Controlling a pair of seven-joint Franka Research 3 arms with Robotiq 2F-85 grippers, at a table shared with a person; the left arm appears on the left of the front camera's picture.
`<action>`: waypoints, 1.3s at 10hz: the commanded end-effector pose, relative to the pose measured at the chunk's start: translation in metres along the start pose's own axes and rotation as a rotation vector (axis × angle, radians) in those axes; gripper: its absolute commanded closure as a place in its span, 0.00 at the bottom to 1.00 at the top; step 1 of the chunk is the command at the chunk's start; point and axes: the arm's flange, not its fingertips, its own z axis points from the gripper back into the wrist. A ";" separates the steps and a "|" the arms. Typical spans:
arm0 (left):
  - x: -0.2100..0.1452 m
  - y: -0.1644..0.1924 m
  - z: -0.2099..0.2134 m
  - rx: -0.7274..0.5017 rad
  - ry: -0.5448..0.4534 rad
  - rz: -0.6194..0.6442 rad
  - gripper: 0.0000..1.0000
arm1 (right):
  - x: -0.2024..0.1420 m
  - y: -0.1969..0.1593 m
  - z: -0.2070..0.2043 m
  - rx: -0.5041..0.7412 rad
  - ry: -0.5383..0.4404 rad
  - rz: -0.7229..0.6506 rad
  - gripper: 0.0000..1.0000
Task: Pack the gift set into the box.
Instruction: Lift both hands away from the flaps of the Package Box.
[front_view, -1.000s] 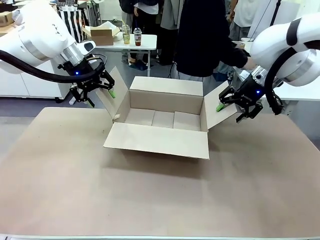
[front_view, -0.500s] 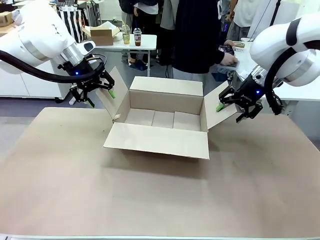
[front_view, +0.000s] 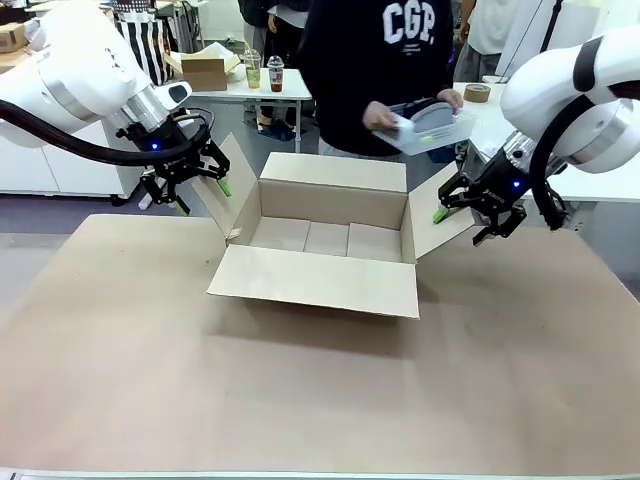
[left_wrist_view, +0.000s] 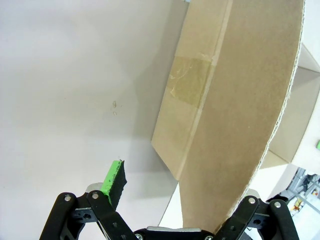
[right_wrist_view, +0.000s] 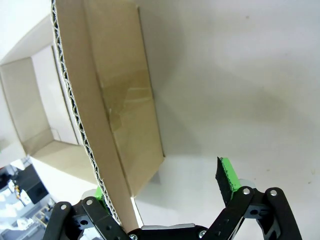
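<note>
A brown-covered table (front_view: 300, 400) fills the room's middle, and the box (front_view: 335, 205) sits on it with all four flaps spread and its inside bare. At the box's left flap (front_view: 232, 185) the left gripper (front_view: 203, 196) stands with fingers apart, the flap edge loosely between them, not clamped. At the box's right flap (front_view: 425, 215) the right gripper (front_view: 460, 226) is likewise spread wide around the cardboard edge. Behind the box's far wall a person (front_view: 400, 60) holds a pale plastic basket with a grey item inside in both hands, above the box and clear of it.
</note>
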 end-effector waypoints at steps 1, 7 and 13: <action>0.001 -0.001 0.002 0.022 -0.006 0.010 0.00 | 0.001 0.001 0.000 -0.025 0.004 -0.015 0.00; 0.001 -0.001 0.002 0.022 -0.006 0.010 0.00 | 0.001 0.001 0.000 -0.025 0.004 -0.015 0.00; 0.001 -0.001 0.002 0.022 -0.006 0.010 0.00 | 0.001 0.001 0.000 -0.025 0.004 -0.015 0.00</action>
